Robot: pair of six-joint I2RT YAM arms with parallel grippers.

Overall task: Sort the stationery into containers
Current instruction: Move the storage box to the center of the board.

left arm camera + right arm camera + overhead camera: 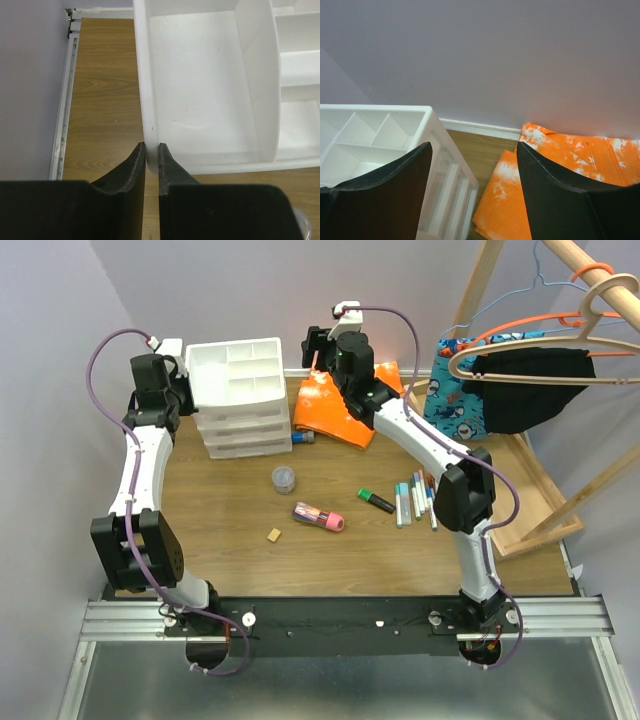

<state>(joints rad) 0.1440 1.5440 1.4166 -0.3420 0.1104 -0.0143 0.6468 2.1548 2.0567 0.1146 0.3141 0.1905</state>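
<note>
We see the white drawer unit [245, 425] standing at the far edge of the tabletop [220, 550], toward its left corner. The left gripper [151, 147] is at the unit's left side. Its jaws are almost closed, and the thin left wall of the top tray [142, 75] sits between the tips, so it seems to pinch this wall. The right gripper [473, 147] hangs above the unit's right side and the orange cloth [570, 170], with its jaws wide apart and nothing in them. The white pens [415, 498] lie in a group toward the right edge, and the green-capped marker [376, 500] is just beside them. The pink-capped bottle [318, 517] lies near the middle of the tabletop. The blue-capped tube [303, 438] lies just beside the unit's right front corner.
</note>
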